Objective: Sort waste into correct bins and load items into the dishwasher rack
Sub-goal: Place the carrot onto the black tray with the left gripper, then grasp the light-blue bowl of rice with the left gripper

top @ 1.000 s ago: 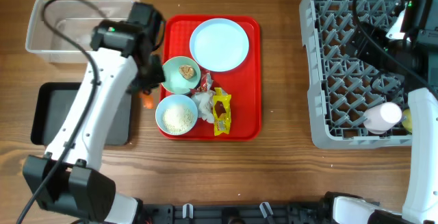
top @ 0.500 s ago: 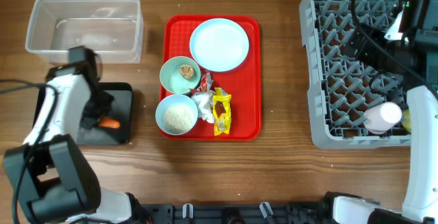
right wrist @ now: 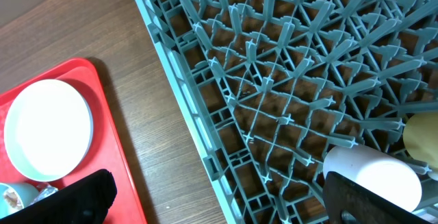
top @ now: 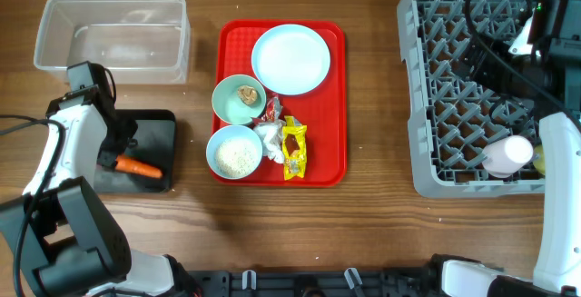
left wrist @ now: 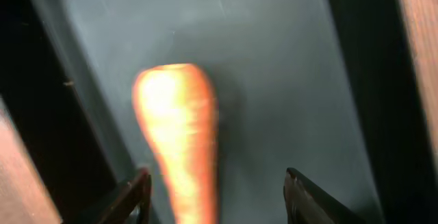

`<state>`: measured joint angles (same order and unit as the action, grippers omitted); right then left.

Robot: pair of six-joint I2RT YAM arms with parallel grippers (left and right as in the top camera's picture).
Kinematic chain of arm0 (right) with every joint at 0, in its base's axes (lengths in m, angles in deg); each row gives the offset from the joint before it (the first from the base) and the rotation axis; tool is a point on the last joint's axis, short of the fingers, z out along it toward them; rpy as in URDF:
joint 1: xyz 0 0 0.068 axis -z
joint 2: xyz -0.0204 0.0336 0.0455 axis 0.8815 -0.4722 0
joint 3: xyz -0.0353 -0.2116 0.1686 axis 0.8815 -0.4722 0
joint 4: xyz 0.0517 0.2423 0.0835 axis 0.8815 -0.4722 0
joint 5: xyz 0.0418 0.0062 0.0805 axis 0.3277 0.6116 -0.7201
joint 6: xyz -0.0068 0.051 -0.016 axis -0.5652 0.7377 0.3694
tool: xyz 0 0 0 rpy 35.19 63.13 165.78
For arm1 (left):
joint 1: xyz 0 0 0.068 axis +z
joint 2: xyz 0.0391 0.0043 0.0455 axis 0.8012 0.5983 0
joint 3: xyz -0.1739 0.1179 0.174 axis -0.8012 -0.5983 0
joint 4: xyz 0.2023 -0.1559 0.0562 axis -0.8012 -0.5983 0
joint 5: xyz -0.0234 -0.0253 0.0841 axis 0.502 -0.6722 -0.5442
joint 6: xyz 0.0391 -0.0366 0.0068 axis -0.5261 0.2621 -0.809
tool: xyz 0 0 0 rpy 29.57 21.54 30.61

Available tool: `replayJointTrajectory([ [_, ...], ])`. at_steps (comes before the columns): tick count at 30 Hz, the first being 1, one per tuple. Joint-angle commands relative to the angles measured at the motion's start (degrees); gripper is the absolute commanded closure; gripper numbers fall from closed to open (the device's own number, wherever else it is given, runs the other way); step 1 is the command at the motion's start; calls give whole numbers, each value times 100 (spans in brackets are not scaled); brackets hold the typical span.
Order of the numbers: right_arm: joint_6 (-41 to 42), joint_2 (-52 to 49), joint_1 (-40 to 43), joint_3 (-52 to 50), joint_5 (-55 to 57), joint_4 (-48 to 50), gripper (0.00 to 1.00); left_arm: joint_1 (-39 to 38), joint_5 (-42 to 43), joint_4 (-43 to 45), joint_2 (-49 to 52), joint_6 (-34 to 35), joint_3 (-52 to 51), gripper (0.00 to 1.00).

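The rack (top: 490,88) fills the right end of the surface. The white cup (top: 507,155) and yellow cup (top: 541,159) lie among the pegs in its near corner, and most of the lattice is free. My right gripper (right wrist: 219,207) hangs over the rack, jaws wide with nothing between them; I read that as parked out of the way.

The red tray (top: 338,106) sits mid-surface as staging. It holds the plate (top: 290,58) at the back, the lump bowl (top: 238,99) and rice bowl (top: 234,152) down its left side, and the tissue (top: 270,135) and wrappers (top: 292,147) bunched beside them.

The tub (top: 109,38) is far left, with the black tray (top: 159,132) just in front of it. The carrot (top: 138,165) lies on the black tray's floor towards its right side; I take that bin as the one for food waste. My left gripper (left wrist: 215,200) is low over the carrot with its jaws apart. One end of the carrot runs between the fingers with a gap showing on one side, so nothing is clamped.

For room, the black tray's lip is shallow, so I judge straight up to be the clean exit. A narrow strip of bare wood separates it from the red tray. A broad lane lies between the red tray and the rack.
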<state>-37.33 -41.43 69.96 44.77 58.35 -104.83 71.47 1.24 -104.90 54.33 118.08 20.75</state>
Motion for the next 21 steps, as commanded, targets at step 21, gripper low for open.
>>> replayJointTrajectory([
  [21,-13,-107,17,-50,120,-70,0,-5115,1447,-37,232,-2868,627,46],
])
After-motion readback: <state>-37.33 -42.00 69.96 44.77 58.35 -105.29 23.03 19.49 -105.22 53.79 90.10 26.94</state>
